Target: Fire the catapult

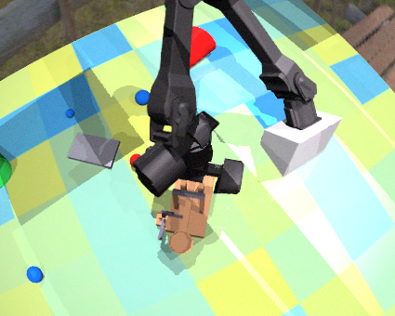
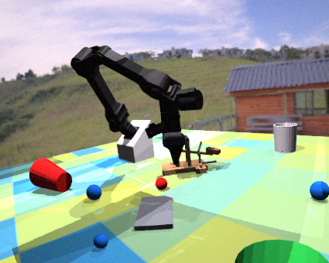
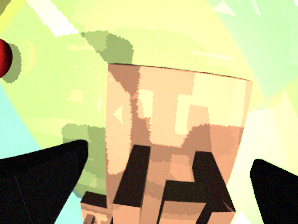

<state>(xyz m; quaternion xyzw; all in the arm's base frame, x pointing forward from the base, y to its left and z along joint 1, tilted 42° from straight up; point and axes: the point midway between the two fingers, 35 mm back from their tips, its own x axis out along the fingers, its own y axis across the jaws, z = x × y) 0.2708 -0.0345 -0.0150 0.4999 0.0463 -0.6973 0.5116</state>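
The catapult [image 1: 186,219] [image 2: 184,167] [image 3: 175,100] at the centre of the exterior frame looked wooden, its faces smooth and matt. The end effector [image 2: 176,156] [image 3: 173,160] looked like smooth black plastic. At the exterior frame's right, the mug [image 2: 285,138] had a grey-white, ribbed-looking wall. The red cup [image 1: 203,46] [image 2: 50,175] at left looked like plastic, faceted, and the blue ball [image 1: 34,274] [image 2: 320,190] at right smooth with a soft sheen.
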